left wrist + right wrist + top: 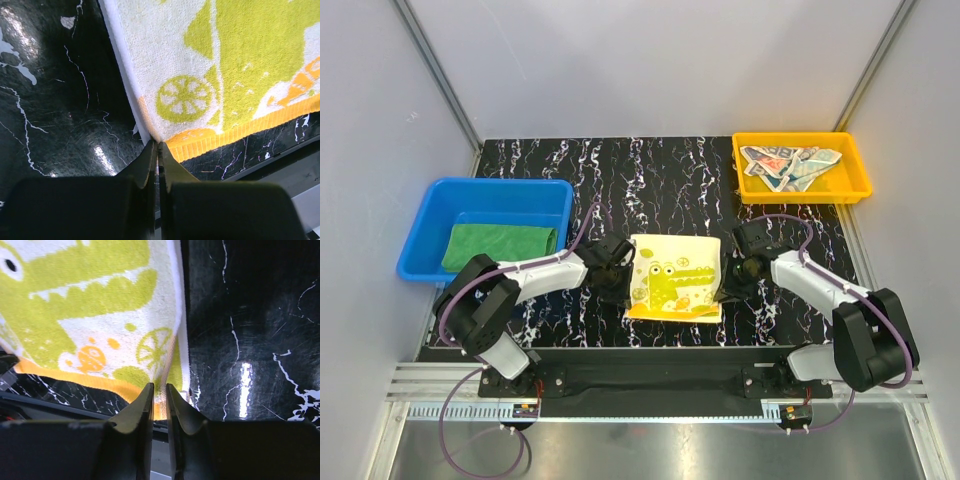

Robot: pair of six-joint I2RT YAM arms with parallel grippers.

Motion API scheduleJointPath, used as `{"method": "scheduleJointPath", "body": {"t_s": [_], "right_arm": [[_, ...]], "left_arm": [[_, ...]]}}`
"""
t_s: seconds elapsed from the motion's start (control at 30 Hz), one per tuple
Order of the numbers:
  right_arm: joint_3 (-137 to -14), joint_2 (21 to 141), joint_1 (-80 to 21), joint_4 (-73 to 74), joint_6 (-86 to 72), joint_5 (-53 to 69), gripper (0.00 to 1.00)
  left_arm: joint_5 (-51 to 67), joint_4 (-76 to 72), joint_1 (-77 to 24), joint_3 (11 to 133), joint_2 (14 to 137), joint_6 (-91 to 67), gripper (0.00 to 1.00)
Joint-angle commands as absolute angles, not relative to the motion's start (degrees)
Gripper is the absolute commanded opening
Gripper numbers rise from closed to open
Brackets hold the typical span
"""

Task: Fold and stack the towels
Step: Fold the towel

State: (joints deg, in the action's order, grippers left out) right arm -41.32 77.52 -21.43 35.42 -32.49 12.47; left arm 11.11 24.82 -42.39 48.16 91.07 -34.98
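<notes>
Reaching low, left claw (158, 144) pressed together at crocodile towel (672, 278) corner; right claw (159, 386) pinching the towel's edge

The top view looks down from high behind; both wrist views sit close, sharing the crocodile towel (672, 283).

The left arm (535, 272) and right arm (810, 275) have white links, bulky black joints and looping purple cables. The left pincer (158, 145) and right pincer (160, 387) are black, their fingers tapering to wedges.
</notes>
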Motion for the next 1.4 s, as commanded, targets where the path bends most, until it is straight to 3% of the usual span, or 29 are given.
{"method": "scheduleJointPath", "body": {"t_s": [0.0, 0.3, 0.63, 0.8, 1.07, 1.13, 1.27, 1.37], "right_arm": [[-43.42, 76.11, -22.06, 35.95, -33.22, 11.69, 0.21], [-42.36, 75.41, -22.94, 36.65, -34.63, 9.15, 0.30], [-47.11, 73.48, -23.46, 41.05, -33.40, 3.95, 0.19], [-40.63, 76.02, -24.17, 29.47, -36.56, 16.42, 0.12], [-34.45, 79.28, -24.43, 27.77, -40.26, 10.03, 0.06], [-35.42, 77.88, -24.43, 29.09, -39.38, 9.76, 0.06], [-38.49, 74.62, -24.43, 32.51, -38.41, 9.58, 0.16], [-41.13, 73.22, -24.43, 34.97, -37.36, 10.46, 0.20]], "left_arm": [[11.60, 23.03, -42.63, 46.94, 90.70, -34.45, 0.00], [11.78, 22.41, -42.63, 46.32, 90.44, -34.54, 0.00], [12.22, 22.06, -42.63, 46.32, 90.35, -34.45, 0.00], [12.04, 22.06, -42.63, 45.97, 90.35, -34.80, 0.00], [9.84, 22.94, -42.63, 44.65, 90.26, -36.82, 0.01], [10.28, 23.20, -42.63, 44.82, 89.65, -37.26, 0.06], [10.55, 26.27, -42.63, 48.93, 86.76, -36.92, 0.30], [9.15, 30.40, -42.54, 54.81, 86.13, -35.86, 0.37]]}}
